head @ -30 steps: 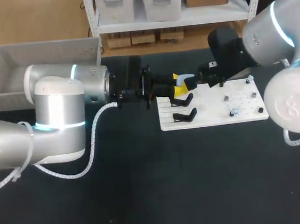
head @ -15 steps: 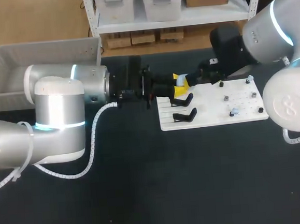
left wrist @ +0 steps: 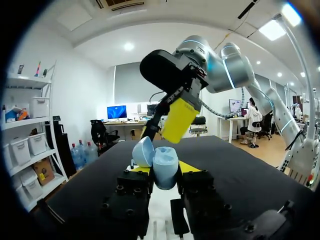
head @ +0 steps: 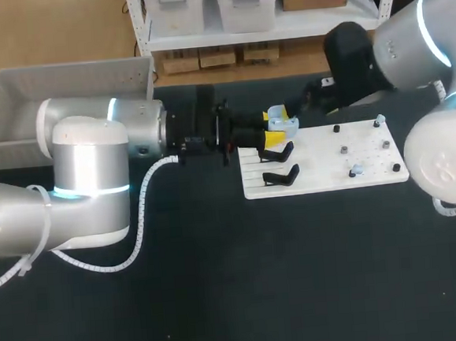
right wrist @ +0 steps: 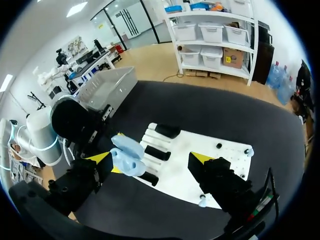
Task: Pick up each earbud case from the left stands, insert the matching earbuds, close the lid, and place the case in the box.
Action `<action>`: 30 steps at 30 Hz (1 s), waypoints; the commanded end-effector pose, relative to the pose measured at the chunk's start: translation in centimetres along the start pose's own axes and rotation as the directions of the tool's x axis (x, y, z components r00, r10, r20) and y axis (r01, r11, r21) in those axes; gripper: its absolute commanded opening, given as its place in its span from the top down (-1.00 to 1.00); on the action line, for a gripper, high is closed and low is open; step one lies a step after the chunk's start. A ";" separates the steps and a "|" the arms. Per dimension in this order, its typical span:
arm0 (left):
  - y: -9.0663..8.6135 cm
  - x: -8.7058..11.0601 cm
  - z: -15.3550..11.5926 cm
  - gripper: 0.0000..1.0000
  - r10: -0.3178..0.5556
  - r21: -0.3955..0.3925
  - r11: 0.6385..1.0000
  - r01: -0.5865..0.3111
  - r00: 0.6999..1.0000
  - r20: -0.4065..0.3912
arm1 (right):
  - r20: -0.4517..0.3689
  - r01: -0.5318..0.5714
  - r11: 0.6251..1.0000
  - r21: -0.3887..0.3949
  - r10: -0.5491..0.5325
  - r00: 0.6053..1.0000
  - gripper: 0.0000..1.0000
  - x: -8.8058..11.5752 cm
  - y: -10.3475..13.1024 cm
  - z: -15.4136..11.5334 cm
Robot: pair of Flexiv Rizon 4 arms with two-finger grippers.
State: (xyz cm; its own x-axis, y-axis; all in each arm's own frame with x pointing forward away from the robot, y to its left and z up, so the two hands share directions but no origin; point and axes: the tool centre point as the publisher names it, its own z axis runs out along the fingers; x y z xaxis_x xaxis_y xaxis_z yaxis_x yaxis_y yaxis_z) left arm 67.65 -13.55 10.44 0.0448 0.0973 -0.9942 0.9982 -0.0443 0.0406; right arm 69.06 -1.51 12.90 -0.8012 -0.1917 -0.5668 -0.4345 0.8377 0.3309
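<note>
Left claw [left wrist: 163, 171] pinching the light blue earbud case [right wrist: 127, 153] from both sides, lid up, by the left end of the white board [head: 330, 166] on the black tabletop [head: 221, 282]. Three black stands [head: 280, 176] on the board close by. Right claw [right wrist: 150, 161] wide open beside the case, holding nothing.

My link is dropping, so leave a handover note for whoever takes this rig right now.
Left tool shut on the open blue case, by the stands on the board.
Right tool open, empty, beside the case.
No case visible in the box.
Earbuds inside the case: cannot tell; two earbuds sit on the board.
Left to do: finish inserting, close lid, box the case.
</note>
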 end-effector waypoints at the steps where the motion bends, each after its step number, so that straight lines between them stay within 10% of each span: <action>1: -0.1 0.1 0.0 1.00 0.003 -0.006 1.000 -0.003 1.000 0.004 | 0.056 0.051 0.993 0.107 -0.057 0.997 -1.00 0.1 -0.1 -1.8; 13: -0.1 0.1 0.0 1.00 0.003 -0.006 1.000 -0.003 1.000 0.004 | -0.066 0.203 0.896 0.395 -0.193 0.979 -1.00 -0.4 -6.2 -4.6; 30: -0.1 0.1 0.0 1.00 0.003 -0.006 1.000 -0.003 1.000 0.004 | -0.304 0.230 0.860 0.456 -0.092 0.948 -1.00 2.6 -13.3 -2.8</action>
State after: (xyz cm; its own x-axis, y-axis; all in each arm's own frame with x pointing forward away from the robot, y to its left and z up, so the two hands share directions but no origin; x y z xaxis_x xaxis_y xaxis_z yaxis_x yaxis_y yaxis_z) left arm 67.65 -13.55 10.45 0.0446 0.0974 -0.9942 0.9982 -0.0443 0.0405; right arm 70.92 -15.04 9.74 -0.8374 -0.4141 -0.3568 -0.3792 0.9102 -0.1663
